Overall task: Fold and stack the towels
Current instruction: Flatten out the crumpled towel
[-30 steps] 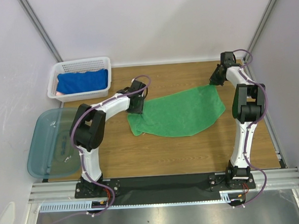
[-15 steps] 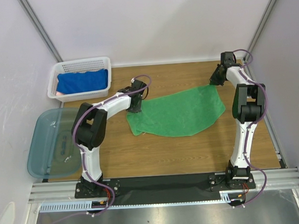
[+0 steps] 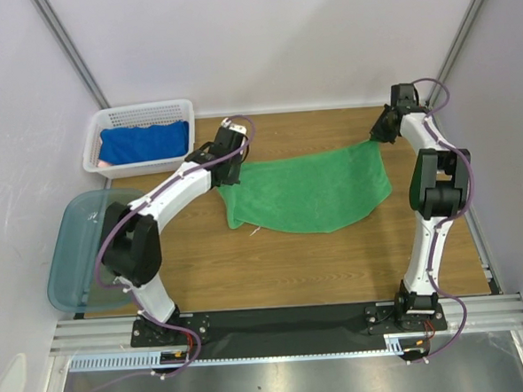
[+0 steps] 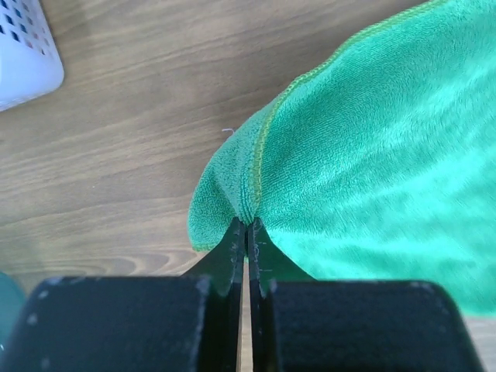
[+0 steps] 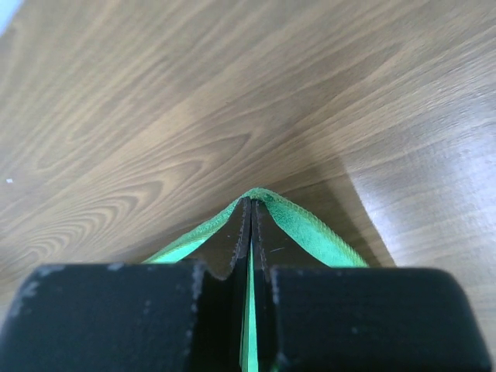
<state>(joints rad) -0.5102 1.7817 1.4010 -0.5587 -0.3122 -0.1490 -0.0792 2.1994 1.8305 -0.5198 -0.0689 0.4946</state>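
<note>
A bright green towel [image 3: 310, 193] hangs stretched across the far middle of the wooden table, held at two upper corners, its lower part resting on the wood. My left gripper [image 3: 228, 171] is shut on the towel's left corner [image 4: 246, 203]. My right gripper [image 3: 380, 137] is shut on the right corner [image 5: 256, 195], lifted off the table. A royal blue towel [image 3: 144, 142] lies folded in the white basket. No pink towel is in view.
The white perforated basket [image 3: 181, 108] stands at the far left, its corner [image 4: 23, 54] showing in the left wrist view. A translucent teal tub [image 3: 74, 261] sits at the left edge. White walls close in both sides and the back.
My left gripper has shut on the green towel's left corner and lifted it toward the far left. The right gripper rose slightly, and the towel now stretches between them.
</note>
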